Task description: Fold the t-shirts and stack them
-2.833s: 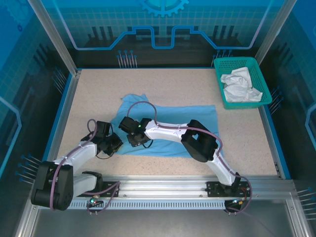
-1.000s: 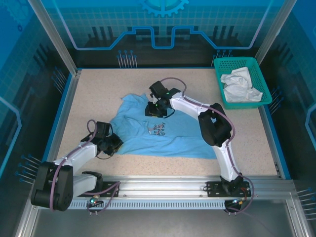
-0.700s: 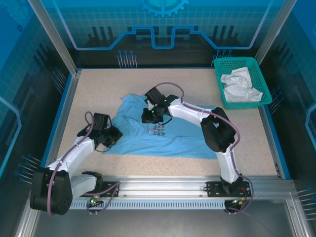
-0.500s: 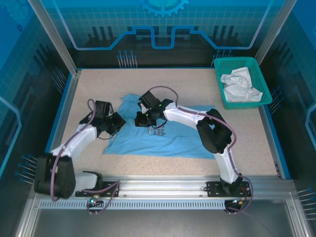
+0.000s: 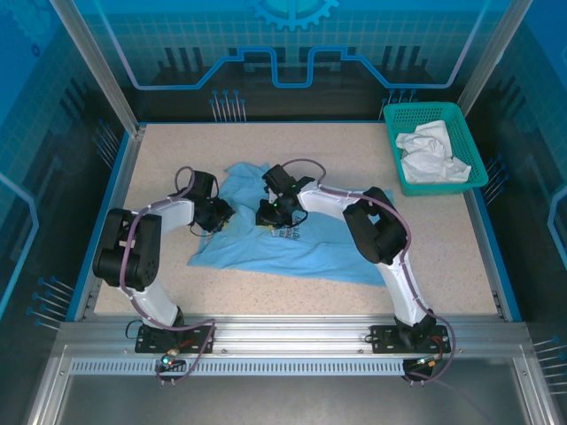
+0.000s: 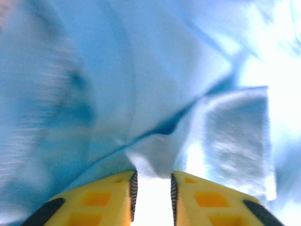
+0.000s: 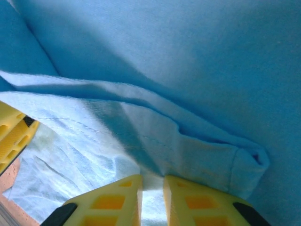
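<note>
The light blue t-shirt point(image 5: 319, 248) lies spread and rumpled in the middle of the table, its dark-and-red print point(image 5: 285, 232) facing up. My left gripper point(image 5: 219, 215) sits at the shirt's left side with a fold of blue cloth point(image 6: 141, 94) at the tips of its narrowly parted yellow fingers point(image 6: 113, 188). My right gripper point(image 5: 268, 212) is low over the chest area beside the print. It point(image 7: 152, 181) is parted over a hemmed fold of the same shirt point(image 7: 188, 70). The white t-shirt point(image 5: 431, 153) lies crumpled in the basket.
The teal mesh basket point(image 5: 423, 107) stands at the back right corner. Bare speckled tabletop point(image 5: 177, 159) surrounds the shirt, bounded by the blue frame rails point(image 5: 106, 208). The two grippers work close together; a yellow finger point(image 7: 10, 136) of the other gripper shows at the right wrist view's left edge.
The left arm swung from the shirt's near-left hem up to its left side, pulling that corner along. The right gripper moved a little toward the back of the table, beside the print.
</note>
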Robot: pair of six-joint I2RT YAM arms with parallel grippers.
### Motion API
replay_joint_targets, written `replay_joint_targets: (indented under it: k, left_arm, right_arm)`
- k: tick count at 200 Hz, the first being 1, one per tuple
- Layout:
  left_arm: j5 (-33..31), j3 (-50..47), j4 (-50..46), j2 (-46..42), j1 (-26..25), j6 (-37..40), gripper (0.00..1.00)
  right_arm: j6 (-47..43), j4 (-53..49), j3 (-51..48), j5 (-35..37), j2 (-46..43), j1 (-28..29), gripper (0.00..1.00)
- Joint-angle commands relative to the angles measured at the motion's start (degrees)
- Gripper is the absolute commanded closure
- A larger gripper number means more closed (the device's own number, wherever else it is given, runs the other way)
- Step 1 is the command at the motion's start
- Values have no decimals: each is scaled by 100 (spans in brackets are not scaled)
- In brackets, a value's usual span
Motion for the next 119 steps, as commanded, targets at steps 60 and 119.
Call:
replay_joint_targets:
  k: [60, 119]
  left_arm:
    - [-740, 935, -1162, -603, -388, 331, 54]
    - [112, 1597, -789, 351, -991, 472, 73]
  right_arm:
    - [-140, 58, -540, 158, -945, -272, 62]
    - [208, 627, -1143, -66, -1260, -159, 77]
